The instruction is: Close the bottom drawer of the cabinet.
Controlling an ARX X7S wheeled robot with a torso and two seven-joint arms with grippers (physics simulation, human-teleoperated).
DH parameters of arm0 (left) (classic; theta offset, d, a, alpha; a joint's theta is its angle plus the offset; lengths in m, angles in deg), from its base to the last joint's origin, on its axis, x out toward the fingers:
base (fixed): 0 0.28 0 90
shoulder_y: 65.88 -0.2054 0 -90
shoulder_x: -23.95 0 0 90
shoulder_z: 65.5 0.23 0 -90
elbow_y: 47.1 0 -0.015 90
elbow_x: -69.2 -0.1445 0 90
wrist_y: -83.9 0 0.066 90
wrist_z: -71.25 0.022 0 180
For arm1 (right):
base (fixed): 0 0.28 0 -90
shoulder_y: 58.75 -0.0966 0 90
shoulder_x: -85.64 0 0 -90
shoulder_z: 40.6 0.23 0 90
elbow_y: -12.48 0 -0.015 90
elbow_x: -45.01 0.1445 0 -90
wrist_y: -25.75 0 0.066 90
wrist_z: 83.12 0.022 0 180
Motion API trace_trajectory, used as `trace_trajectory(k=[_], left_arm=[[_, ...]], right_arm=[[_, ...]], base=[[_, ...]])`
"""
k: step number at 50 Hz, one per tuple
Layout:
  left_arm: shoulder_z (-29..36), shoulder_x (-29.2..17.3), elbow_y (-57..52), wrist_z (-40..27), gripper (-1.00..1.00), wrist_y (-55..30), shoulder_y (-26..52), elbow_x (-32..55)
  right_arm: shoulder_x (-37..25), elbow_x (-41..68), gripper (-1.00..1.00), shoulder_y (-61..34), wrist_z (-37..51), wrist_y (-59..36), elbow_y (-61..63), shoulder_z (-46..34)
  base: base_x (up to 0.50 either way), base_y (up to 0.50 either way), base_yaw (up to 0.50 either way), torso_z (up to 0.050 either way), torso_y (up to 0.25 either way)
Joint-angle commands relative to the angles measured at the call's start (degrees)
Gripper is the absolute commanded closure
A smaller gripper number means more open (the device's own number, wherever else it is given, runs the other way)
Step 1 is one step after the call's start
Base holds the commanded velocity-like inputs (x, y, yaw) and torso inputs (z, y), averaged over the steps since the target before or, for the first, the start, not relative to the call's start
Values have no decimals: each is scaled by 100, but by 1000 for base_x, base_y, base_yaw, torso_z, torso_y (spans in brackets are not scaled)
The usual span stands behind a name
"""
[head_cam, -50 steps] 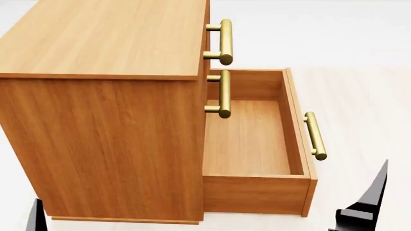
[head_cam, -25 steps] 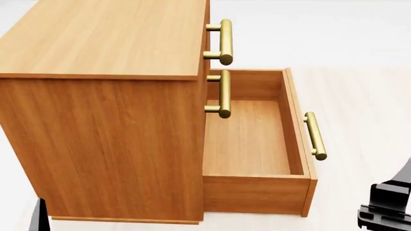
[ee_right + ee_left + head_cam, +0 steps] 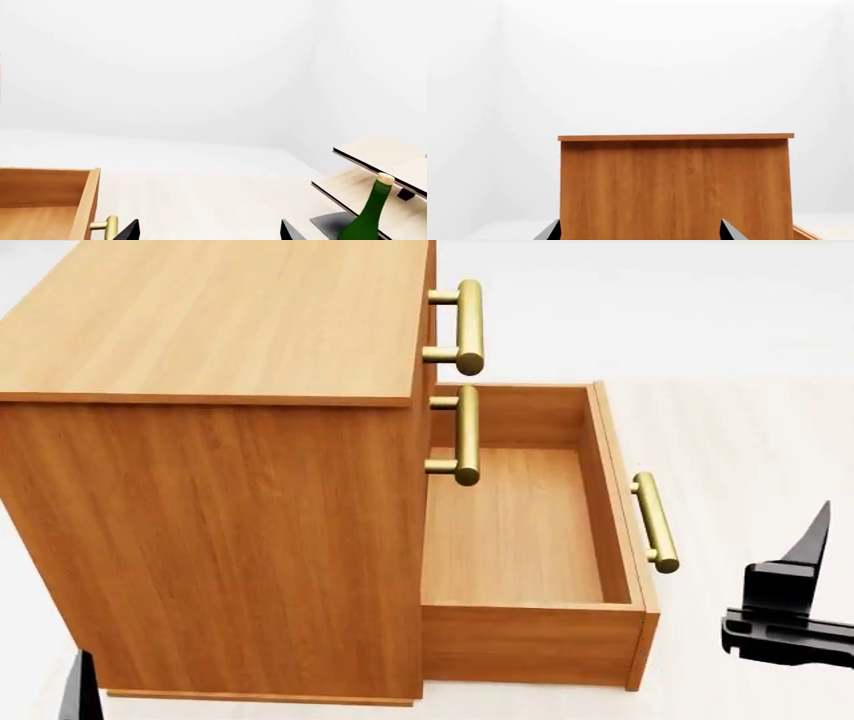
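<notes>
The cabinet [image 3: 214,490] fills the left of the head view, with its two upper drawers shut. The bottom drawer [image 3: 514,530] stands pulled out to the right, and nothing lies inside it. Its brass handle [image 3: 654,522] faces right. My right gripper [image 3: 801,590] is open and empty, to the right of the drawer front and apart from the handle. In the right wrist view [image 3: 209,234] the drawer corner [image 3: 47,200] and handle [image 3: 110,225] sit beside one fingertip [image 3: 130,231]. My left gripper [image 3: 639,236] is open and faces the cabinet's plain side [image 3: 674,185]. Only its tip [image 3: 80,690] shows in the head view.
A green bottle [image 3: 363,217] stands by a pale slanted rack [image 3: 380,165] off to the right of the drawer. A plain white surface lies in front of the drawer.
My right gripper has risen from the lower right corner of the head view to beside the drawer front. The drawer and the left gripper have not moved.
</notes>
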Motion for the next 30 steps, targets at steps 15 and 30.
trace_trajectory(k=[15,30], left_arm=[[-32,-48,80,-66,-100,-36,89,95],[-12,-64,122,-102,-100,-62,129,103]], right_arm=[[550,-742,-100,-1598,-660,-135,-2091,-1286],[1049,-1192,-100,-2238,-1333,231,-3693,-1838]], base=[[0,0,0,0,0],[0,0,0,0,0]])
